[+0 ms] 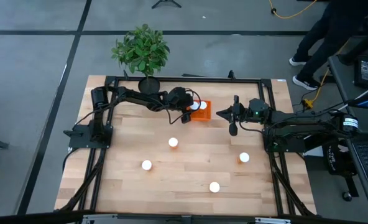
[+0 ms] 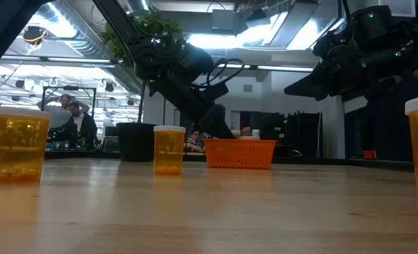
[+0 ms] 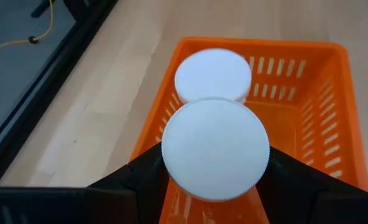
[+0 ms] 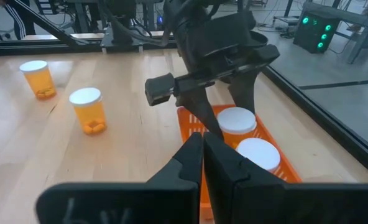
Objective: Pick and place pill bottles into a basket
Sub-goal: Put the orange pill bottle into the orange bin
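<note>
Wooden table (image 1: 190, 165), black-framed, on a grey floor.

Near edge: one pill bottle (image 1: 214, 186), white cap up, standing alone.

Middle band: three more bottles, well apart: one at left (image 1: 147, 165), one central (image 1: 173, 142), one at right (image 1: 244, 158). All upright.

Right side, mid-depth: right gripper (image 1: 233, 118), raised above the table and just beside the basket. Fingers pressed together, nothing between them, as the right wrist view shows (image 4: 202, 155).

Far side: orange basket (image 1: 206, 115), low slatted walls, resting on the table. One bottle (image 3: 212, 73) stands inside it. Left gripper (image 1: 188, 114) is over the basket's left end, its fingers (image 3: 143, 177) clamped on a second bottle (image 3: 216, 149), cap upward, held above the basket floor beside the first.

Just inside the far edge: potted plant (image 1: 142, 53). A person's legs (image 1: 321, 43) at the far right corner.
</note>
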`<move>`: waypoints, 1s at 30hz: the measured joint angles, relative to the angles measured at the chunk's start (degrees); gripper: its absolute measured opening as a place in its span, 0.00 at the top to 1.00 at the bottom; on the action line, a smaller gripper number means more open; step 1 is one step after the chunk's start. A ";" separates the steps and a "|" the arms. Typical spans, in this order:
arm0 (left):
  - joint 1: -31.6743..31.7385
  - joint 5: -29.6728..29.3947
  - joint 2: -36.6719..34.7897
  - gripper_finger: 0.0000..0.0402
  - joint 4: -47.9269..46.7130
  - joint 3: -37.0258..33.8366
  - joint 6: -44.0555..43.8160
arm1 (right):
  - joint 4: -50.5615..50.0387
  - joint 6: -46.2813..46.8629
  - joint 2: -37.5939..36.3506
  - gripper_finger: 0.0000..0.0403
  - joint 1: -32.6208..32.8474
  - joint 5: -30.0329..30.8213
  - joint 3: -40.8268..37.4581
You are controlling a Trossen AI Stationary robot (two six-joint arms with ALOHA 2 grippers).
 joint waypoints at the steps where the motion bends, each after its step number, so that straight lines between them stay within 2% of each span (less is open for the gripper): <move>1: 0.04 0.01 0.00 0.49 0.38 0.00 0.00 | 0.00 0.00 0.00 0.96 -0.02 0.00 -0.01; 30: 0.81 0.09 -0.02 0.49 -0.49 0.00 0.44 | -0.07 0.15 0.00 0.96 0.00 0.00 -0.01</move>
